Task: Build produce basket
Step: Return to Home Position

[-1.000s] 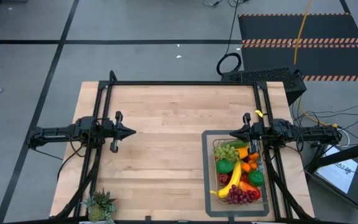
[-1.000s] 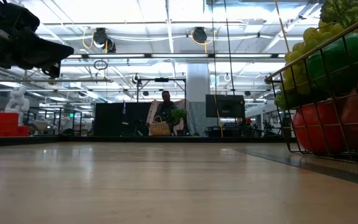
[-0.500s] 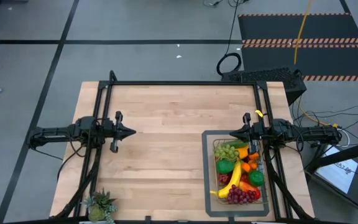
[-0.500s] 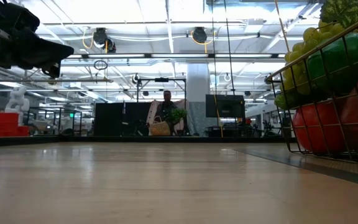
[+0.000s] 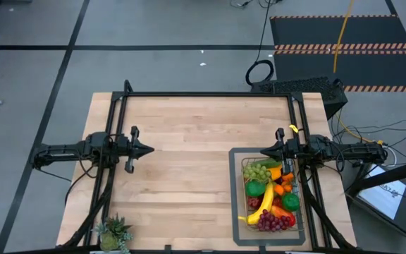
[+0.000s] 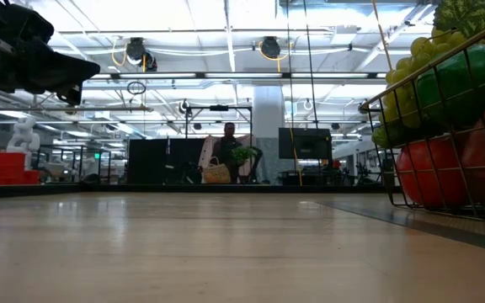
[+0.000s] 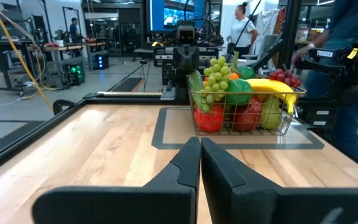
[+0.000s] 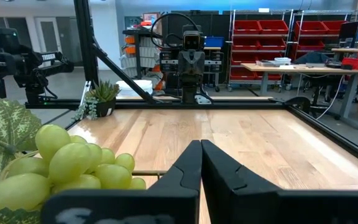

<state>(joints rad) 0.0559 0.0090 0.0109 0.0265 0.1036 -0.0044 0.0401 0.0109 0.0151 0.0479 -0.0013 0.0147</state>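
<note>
The dark wire basket (image 5: 272,197) stands on a flat grey tray (image 5: 235,204) at the table's right near corner, heaped with produce: green grapes (image 5: 256,171), a banana (image 5: 265,203), red grapes (image 5: 273,222) and others. In the left wrist view the basket (image 7: 241,121) shows across the table. My left gripper (image 5: 149,149) hovers shut at the table's left, pointing level toward the right. My right gripper (image 5: 264,152) hovers shut just above the basket's far end, pointing level toward the left. Neither holds anything.
A spiky green potted plant (image 5: 113,233) stands at the table's near left corner. The wooden table top (image 5: 189,155) between the two grippers is bare. In the low view a person (image 6: 226,151) with a basket is in the room behind the table.
</note>
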